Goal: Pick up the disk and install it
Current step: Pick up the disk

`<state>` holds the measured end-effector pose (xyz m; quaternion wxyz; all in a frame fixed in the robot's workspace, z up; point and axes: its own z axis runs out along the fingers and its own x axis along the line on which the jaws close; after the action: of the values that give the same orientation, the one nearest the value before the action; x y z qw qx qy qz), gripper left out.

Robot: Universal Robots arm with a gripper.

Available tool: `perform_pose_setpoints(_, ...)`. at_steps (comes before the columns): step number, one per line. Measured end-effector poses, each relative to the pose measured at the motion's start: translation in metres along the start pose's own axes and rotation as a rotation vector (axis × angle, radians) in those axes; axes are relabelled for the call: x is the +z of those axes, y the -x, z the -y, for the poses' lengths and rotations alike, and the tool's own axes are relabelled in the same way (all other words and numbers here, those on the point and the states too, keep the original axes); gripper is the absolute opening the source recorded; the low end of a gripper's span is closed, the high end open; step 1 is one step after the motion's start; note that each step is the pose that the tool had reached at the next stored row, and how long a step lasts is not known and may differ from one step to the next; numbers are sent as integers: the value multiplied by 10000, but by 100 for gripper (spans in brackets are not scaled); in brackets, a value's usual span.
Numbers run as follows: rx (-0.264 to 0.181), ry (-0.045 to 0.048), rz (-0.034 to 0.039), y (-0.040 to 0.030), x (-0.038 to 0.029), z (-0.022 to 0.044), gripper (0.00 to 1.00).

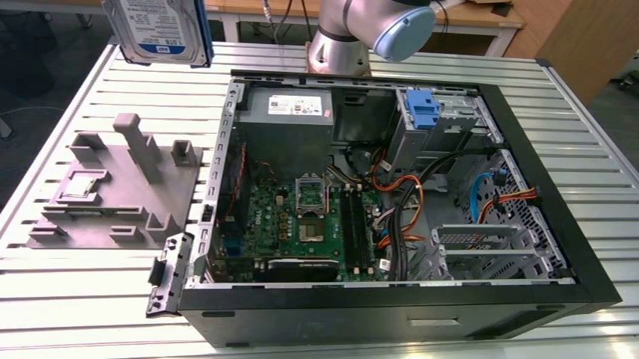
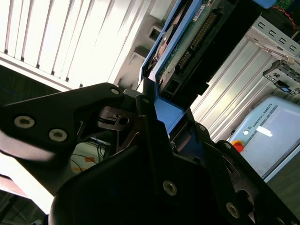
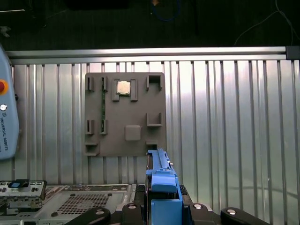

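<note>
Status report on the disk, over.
Arm's gripper shut on the disk, at its blue frame. Held aloft over the table, outside the computer case. Not installed.

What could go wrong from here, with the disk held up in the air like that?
1. The jaws clamp the disk by one end of its blue frame. Most of it sticks out past them, so it might tilt or slip in transit.
2. Orange and black cables lie loose across the open case. The disk could snag them going in.
</note>
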<state>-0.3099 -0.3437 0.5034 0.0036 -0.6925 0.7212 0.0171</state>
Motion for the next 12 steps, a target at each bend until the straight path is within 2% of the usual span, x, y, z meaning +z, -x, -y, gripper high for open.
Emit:
perform_pose_setpoints(4, 1, -2, -24, -31, -1, 2, 36)
perform_pose_setpoints(12, 1, 0, -31, -29, -2, 55, 36)
